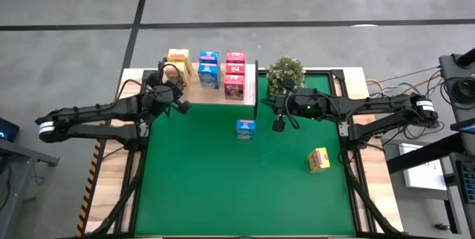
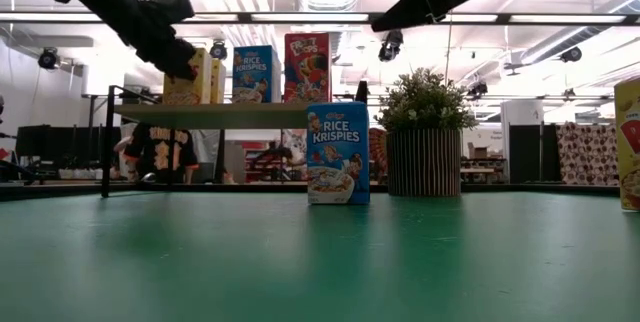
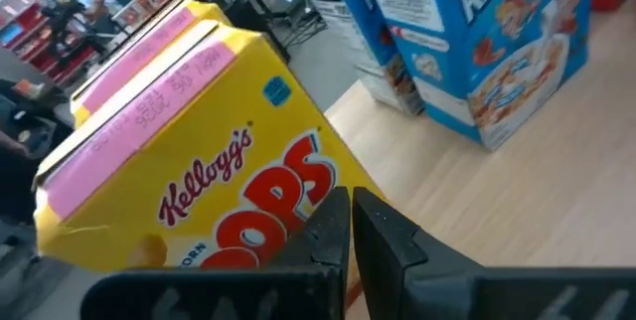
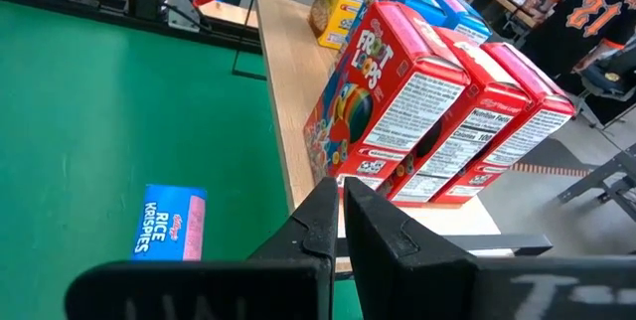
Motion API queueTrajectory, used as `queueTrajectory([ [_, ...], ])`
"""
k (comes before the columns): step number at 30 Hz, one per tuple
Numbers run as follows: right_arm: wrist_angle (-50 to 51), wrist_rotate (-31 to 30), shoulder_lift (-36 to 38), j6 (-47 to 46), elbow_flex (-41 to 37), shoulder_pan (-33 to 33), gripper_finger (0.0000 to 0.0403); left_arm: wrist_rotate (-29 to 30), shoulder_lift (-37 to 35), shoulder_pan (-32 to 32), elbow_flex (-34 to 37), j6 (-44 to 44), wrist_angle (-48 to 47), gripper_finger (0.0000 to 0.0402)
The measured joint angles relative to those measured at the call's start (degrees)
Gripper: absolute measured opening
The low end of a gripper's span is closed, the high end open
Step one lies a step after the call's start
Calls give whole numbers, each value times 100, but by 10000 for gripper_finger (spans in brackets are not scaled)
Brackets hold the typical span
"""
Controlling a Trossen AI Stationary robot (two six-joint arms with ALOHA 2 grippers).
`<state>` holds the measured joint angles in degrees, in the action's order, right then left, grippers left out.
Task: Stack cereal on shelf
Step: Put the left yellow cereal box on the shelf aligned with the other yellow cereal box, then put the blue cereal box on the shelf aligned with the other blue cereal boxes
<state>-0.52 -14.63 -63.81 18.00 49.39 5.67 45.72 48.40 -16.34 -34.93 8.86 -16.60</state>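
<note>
The shelf (image 1: pixel 223 95) stands at the mat's far edge. On it stand rows of cereal: yellow boxes (image 1: pixel 178 62), blue boxes (image 1: pixel 208 68) and red boxes (image 1: pixel 234 74). One blue box (image 1: pixel 246 129) stands upright on the green mat, and a yellow box (image 1: pixel 318 159) lies farther right. My left gripper (image 1: pixel 172 84) is shut at the shelf's left end, its tips in front of the nearest yellow box (image 3: pixel 199 151). My right gripper (image 1: pixel 280 124) is shut and hangs above the mat beside the shelf's right end, holding nothing. My left gripper's shut fingertips (image 3: pixel 333 216) come nearly level from the left at the printed front face (image 3: pixel 268 196) of the nearest yellow box, low on it. The box stands on the shelf board. Whether the tips touch it, I cannot tell.
A potted plant (image 1: pixel 286 74) stands just right of the shelf, behind my right gripper. The mat's near half (image 1: pixel 223 194) holds nothing. In the room beyond the table a person in a dark shirt (image 2: pixel 160 152) shows under the shelf.
</note>
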Motion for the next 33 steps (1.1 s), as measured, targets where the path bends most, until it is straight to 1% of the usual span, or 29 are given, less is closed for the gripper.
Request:
queueTrajectory([
  [4,16,0,0,-5,0,-1,12,-252,-31,21,-78,-55,-2,0],
  [7,16,0,0,-44,0,-2,12,-700,-51,115,-143,-86,18,0],
  [11,-46,2,0,-110,0,-1,12,-1393,-112,426,-195,-58,218,0],
  [14,-134,5,0,-269,0,-1,12,-1663,-218,805,-195,206,670,0],
  [16,-177,28,-2,-435,0,0,12,-1677,-335,1106,-195,526,1094,0],
  [20,-194,340,-52,-827,0,-2,12,-1684,-640,1700,-195,1229,2094,0],
  [22,-195,505,-101,-1063,0,-13,12,-1690,-805,1905,-195,1402,2398,0],
  [25,-192,726,-211,-1443,0,-57,12,-1688,-1028,2115,-192,1422,2447,0],
  [27,-192,760,-285,-1619,0,-145,12,-1697,-1146,2224,-126,1339,2448,0],
  [29,-194,766,-342,-1804,1,-226,12,-1845,-1211,2307,-47,1253,2435,0],
  [33,-145,764,-479,-2094,222,-315,12,-1986,-1237,2419,39,1153,2415,0],
])
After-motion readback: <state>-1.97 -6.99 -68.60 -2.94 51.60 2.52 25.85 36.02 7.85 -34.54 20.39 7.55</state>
